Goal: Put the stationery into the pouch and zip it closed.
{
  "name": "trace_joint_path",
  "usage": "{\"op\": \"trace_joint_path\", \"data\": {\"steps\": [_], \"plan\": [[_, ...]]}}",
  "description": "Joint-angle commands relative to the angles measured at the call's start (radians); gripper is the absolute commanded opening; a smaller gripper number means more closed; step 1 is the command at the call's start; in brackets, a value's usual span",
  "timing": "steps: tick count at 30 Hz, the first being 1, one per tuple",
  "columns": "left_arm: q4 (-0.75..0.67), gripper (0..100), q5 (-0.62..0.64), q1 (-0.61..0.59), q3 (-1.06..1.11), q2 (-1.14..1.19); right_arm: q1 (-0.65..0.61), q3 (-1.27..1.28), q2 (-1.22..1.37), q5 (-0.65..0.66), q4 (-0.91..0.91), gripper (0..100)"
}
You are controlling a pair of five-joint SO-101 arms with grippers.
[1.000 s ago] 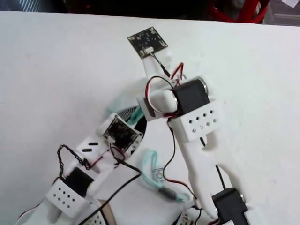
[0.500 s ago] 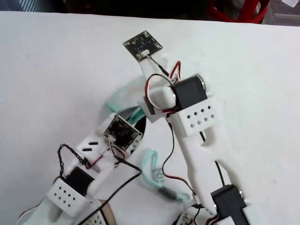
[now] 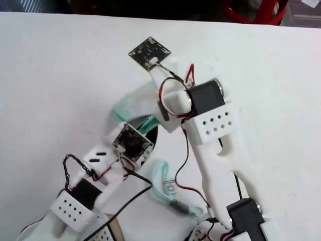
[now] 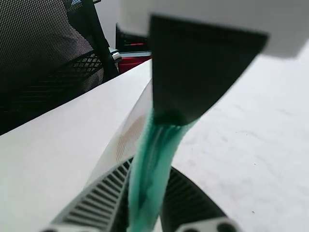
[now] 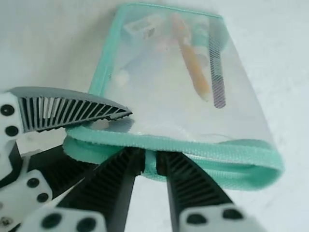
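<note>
The clear pouch (image 5: 164, 96) with a teal zip edge (image 5: 203, 152) lies mid-table, partly under both wrists in the high view (image 3: 134, 102). Inside it are an orange pencil (image 5: 190, 63), a dark pen (image 5: 216, 72) and a small pale item (image 5: 142, 26). My right gripper (image 5: 149, 169) is shut on the zip edge near one end. My left gripper (image 4: 145, 212) is shut on the teal edge (image 4: 149, 164) as well; one of its ribbed fingers (image 5: 72, 110) sits close beside the right one. I cannot tell whether the zip slider is between the right fingers.
A teal strap loop (image 3: 163, 181) with a small tag lies on the table between the arms near the front. Cables trail from both arms. A brown box corner (image 3: 113, 228) is at the front edge. The white table (image 3: 60, 65) stretches to the left and far side.
The right wrist has swung a little to the left in the high view, its camera board shifting left and nearer. More of the pouch shows beside it. The left arm holds still.
</note>
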Motion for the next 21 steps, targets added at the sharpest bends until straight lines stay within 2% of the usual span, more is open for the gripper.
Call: {"op": "trace_joint_path", "data": {"steps": [1,13,18,21], "plan": [[-0.020,2,-0.005,-0.022,-0.037,-0.019,0.073,0.041,-0.004,0.017,0.007,1.9],[-0.020,2,-0.005,-0.019,-0.034,-0.019,0.197,0.043,-0.099,0.075,-0.001,1.9],[-0.020,2,-0.005,-0.019,-0.034,-0.019,0.170,0.026,-0.114,0.064,-0.001,1.9],[-0.020,2,-0.005,-0.019,-0.034,-0.019,0.120,-0.021,-0.162,-0.040,0.002,2.1]]}}
